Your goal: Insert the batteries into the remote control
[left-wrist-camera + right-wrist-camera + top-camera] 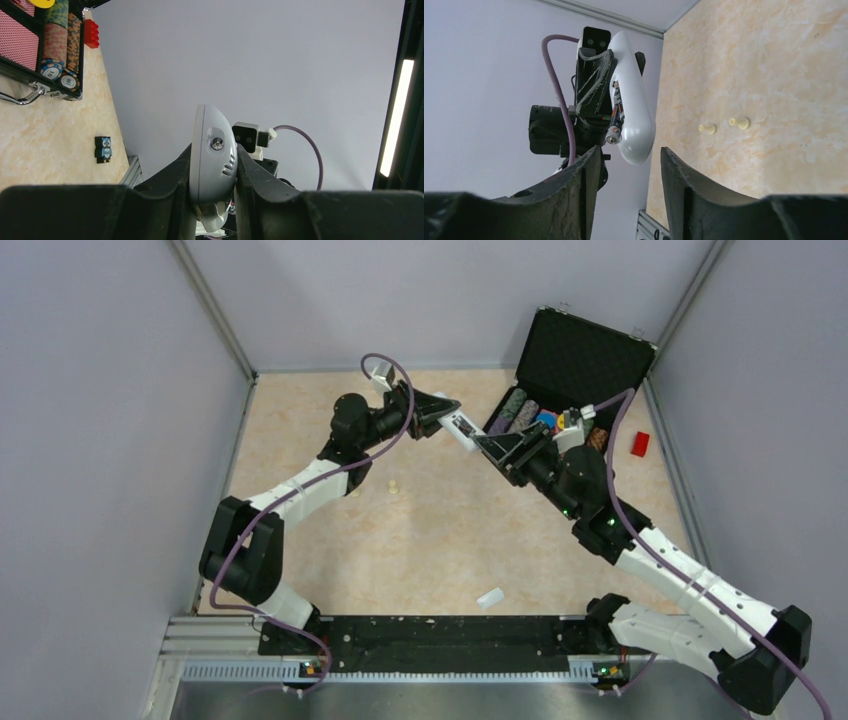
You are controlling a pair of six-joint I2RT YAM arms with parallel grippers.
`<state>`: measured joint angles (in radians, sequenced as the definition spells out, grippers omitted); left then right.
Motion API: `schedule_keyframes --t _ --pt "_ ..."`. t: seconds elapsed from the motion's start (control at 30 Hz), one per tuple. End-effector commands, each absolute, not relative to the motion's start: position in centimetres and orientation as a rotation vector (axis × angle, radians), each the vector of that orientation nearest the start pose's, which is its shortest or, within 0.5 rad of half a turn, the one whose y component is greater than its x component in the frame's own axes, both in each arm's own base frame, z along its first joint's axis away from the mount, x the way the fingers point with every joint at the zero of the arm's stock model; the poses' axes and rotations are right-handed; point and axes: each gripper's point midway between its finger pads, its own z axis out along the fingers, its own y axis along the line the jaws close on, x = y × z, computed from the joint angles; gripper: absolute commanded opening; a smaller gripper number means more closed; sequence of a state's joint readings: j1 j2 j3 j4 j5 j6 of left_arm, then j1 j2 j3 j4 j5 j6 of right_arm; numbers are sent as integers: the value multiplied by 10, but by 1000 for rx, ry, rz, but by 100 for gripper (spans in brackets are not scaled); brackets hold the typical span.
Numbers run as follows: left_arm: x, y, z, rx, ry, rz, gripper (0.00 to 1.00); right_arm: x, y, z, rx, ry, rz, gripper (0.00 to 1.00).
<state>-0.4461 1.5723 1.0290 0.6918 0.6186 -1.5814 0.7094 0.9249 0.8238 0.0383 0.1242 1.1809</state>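
My left gripper (445, 415) is shut on the white remote control (461, 428) and holds it in the air above the back of the table. In the left wrist view the remote's rounded end (212, 155) sits clamped between the fingers. My right gripper (488, 444) is open and empty just short of the remote's free end. In the right wrist view the remote (633, 107) shows its open back, with one dark battery (614, 127) lying in the compartment, its metallic end sticking out a little. I cannot tell whether a second battery is there.
An open black case (580, 360) with poker chips stands at the back right, with a red brick (640, 443) beside it. A loose white cover piece (490, 597) lies near the front. Two cream pegs (707, 128) lie mid-table. An owl block (103, 149) lies near the rail.
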Motion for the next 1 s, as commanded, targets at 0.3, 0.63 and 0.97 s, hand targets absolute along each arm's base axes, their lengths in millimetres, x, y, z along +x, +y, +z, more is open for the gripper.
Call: schedule_keyframes --t 0.3,0.63,0.97 --pt "333 -309 369 -333 1682 -2034 0 267 245 352 587 1619 1408 38" --pt "323 -310 380 -241 1645 -2027 0 269 258 349 552 1669 1424 37" --pt "314 -309 385 -182 1625 -2010 0 270 265 341 557 1705 1439 33"
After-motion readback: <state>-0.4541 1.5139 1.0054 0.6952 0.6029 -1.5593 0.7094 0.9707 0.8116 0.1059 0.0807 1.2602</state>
